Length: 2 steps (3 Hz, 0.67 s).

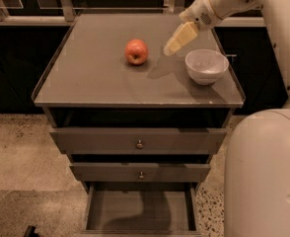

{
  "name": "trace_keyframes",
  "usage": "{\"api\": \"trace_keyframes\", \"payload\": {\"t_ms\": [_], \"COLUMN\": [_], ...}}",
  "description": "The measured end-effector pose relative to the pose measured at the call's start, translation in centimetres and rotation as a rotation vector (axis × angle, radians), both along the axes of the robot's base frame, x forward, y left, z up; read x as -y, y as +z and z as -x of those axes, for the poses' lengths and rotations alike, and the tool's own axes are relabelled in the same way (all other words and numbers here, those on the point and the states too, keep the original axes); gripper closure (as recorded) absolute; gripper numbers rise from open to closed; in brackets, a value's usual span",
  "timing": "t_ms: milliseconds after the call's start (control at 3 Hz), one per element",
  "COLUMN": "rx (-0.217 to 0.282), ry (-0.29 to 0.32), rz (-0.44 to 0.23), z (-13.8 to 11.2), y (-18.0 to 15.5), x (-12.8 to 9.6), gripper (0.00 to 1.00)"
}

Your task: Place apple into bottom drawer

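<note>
The red-orange apple (136, 51) sits on the grey cabinet top (95, 78), left of centre. The gripper (172, 47) hangs from the white arm at the upper right, well above the top, a short way right of the apple and apart from it, between the apple and the white bowl (206, 66). It holds nothing. The bottom drawer (140, 210) is pulled out at the lower middle; its flat grey floor shows and nothing lies in it.
Two upper grey drawers with round knobs (139, 144) are shut or nearly shut. The robot's white body (263, 177) fills the lower right. Dark cabinets and a rail run behind the cabinet top. Speckled floor lies to the left.
</note>
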<state>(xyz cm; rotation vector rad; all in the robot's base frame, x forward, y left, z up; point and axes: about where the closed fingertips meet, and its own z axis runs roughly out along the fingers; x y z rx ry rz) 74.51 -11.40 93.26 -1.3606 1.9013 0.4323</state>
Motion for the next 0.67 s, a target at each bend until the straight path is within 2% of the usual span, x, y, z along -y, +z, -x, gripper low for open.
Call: {"api": "trace_keyframes", "payload": {"t_ms": [667], "rx": [-0.027], "ry": [0.043], "rz": [-0.055], "z": [-1.3], "y": [-2.0], "x": [-3.8], "gripper": [0.00]}}
